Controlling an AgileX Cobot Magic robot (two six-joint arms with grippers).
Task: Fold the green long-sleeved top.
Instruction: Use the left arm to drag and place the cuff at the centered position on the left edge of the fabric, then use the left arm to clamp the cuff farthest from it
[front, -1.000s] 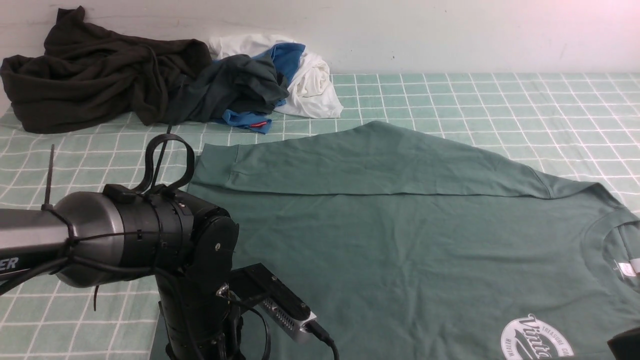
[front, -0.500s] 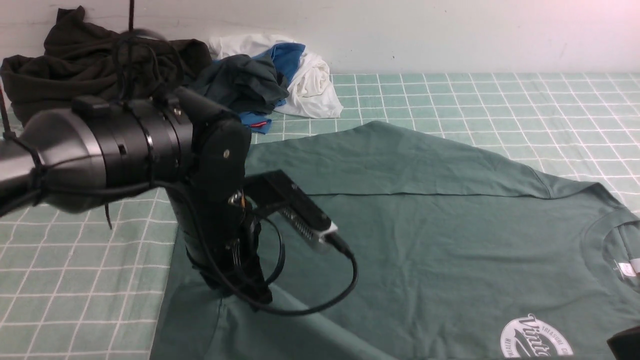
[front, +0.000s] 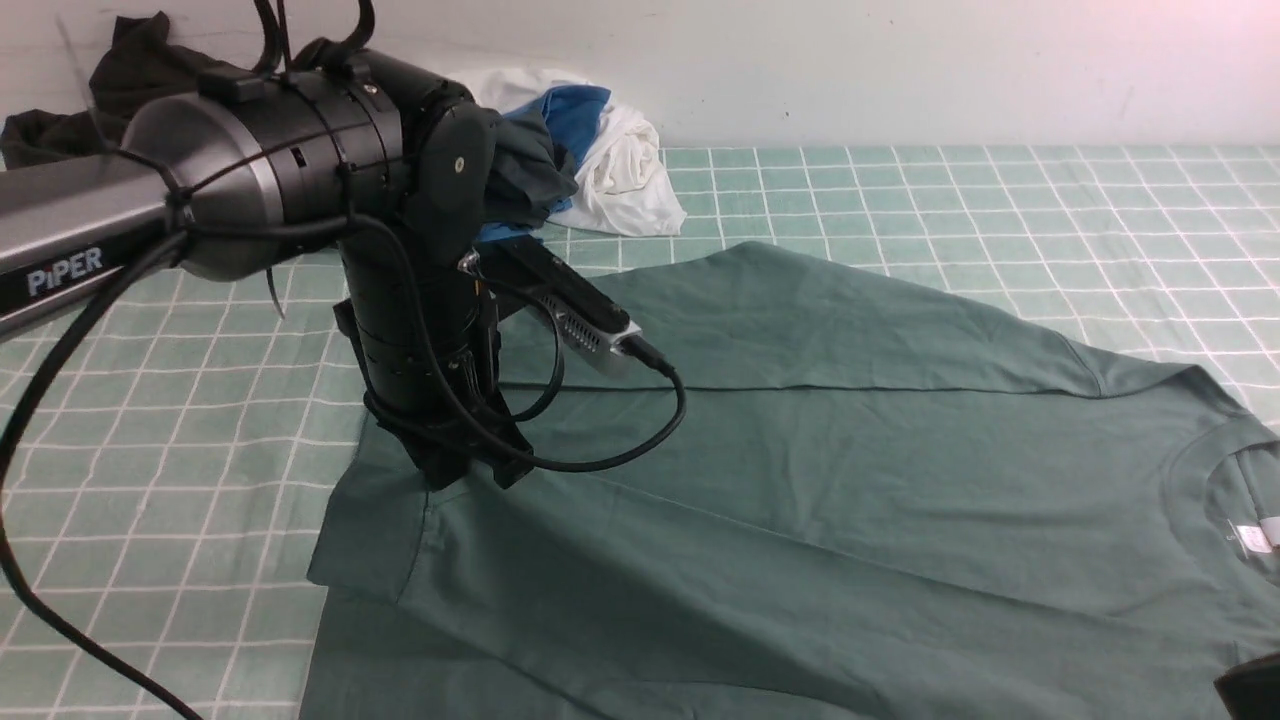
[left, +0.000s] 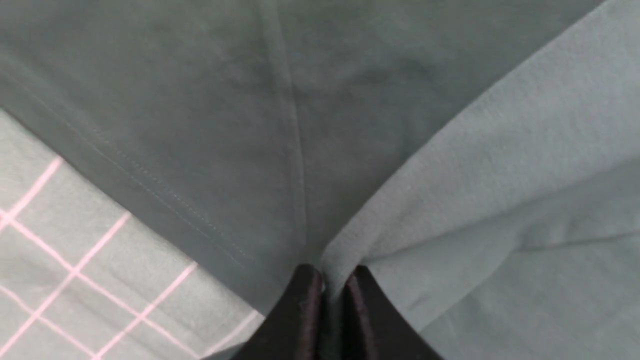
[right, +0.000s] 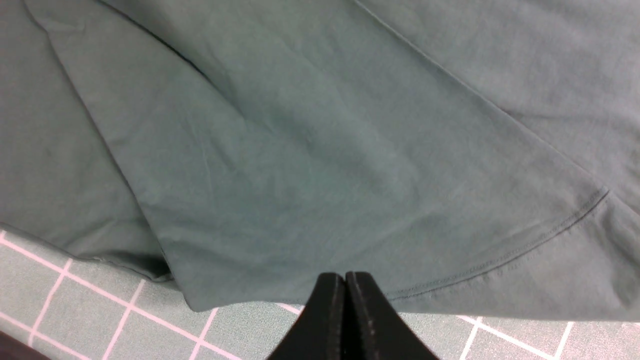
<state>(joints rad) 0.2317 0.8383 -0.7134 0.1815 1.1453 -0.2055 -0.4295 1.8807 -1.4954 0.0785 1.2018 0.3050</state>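
The green long-sleeved top (front: 850, 480) lies flat on the checked cloth, its ribbed neck (front: 1225, 470) at the right. Its far sleeve (front: 760, 320) is folded across the body. My left gripper (front: 465, 475) is shut on the near sleeve (front: 620, 590) close to the cuff and holds it low over the body. In the left wrist view the gripper (left: 333, 275) pinches a ridge of the green cloth (left: 450, 165). The sleeve covers the logo. My right gripper (right: 345, 277) is shut with nothing between the jaws, above the top's near shoulder. Only its dark corner (front: 1250, 690) shows in the front view.
A blackish-olive garment (front: 50, 135) lies at the back left, partly behind my left arm. A dark grey-green garment (front: 525, 175) with blue and white cloth (front: 620, 160) lies beside it against the wall. The green checked cloth (front: 950, 190) covers the table.
My left gripper has lifted and moved away from the camera, pulling the near sleeve up and across the top's body. The sleeve now hides the logo. The right gripper has not moved.
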